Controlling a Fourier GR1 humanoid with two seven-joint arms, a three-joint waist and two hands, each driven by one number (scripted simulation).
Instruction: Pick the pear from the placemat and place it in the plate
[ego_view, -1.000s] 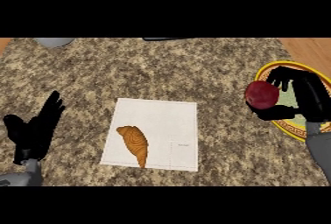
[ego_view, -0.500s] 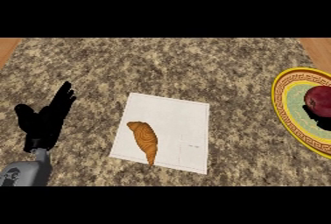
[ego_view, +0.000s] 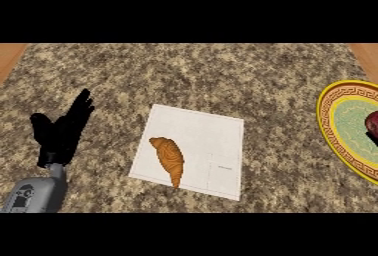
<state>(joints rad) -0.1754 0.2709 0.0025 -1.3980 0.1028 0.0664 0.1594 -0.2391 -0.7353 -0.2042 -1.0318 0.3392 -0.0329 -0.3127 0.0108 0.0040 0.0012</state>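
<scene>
The pear (ego_view: 372, 126), a dark red lump cut off by the view's right side, is still held by the right hand over the plate at the right edge of the surface (ego_view: 184, 70), so the placing is not done yet. The white placemat (ego_view: 210, 135) at the surface's centre carries only a croissant (ego_view: 170, 159), which the task leaves alone. The left robot hand (ego_view: 63, 132) rests near the left edge, fingers straight and upward, holding nothing. The right robot hand is out of view but for a bit of its black fingers under the pear.
</scene>
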